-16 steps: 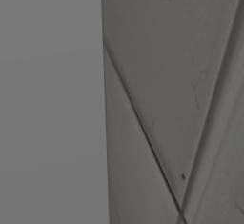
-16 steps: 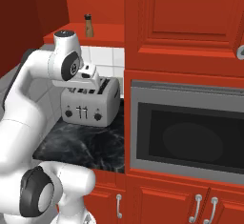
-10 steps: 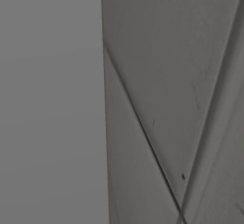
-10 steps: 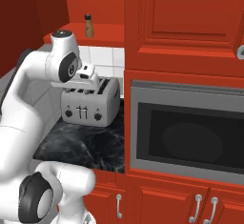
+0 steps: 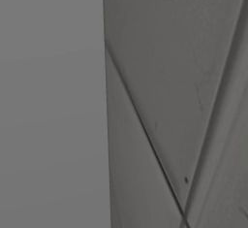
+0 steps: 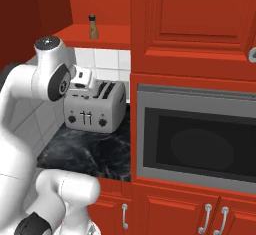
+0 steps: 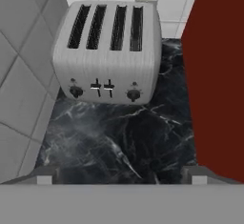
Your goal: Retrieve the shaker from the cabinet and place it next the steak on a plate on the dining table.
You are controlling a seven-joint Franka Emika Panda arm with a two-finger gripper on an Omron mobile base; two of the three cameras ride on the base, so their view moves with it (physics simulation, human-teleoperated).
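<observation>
The shaker (image 6: 92,26), a small tan cylinder with a dark cap, stands upright on the open red cabinet shelf (image 6: 107,36) at the upper left of the right base view. My gripper (image 6: 84,83) hangs well below that shelf, just above the toaster, and a little left of the shaker. In the hand view my gripper (image 7: 121,176) is open, its fingertips (image 7: 45,174) wide apart with nothing between them, looking down on the toaster. The steak, the plate and the dining table are out of view.
A silver four-slot toaster (image 6: 95,109) (image 7: 107,51) sits on the black marbled counter (image 6: 95,151) against white wall tiles. A red cabinet side (image 7: 217,75) borders the counter on the right, with a built-in microwave (image 6: 197,139) and closed red doors beyond. Flat grey panels (image 5: 169,76) stand close in the left base view.
My arm and hand have swung slightly to the left above the toaster. The shaker has not moved and the gripper stays open.
</observation>
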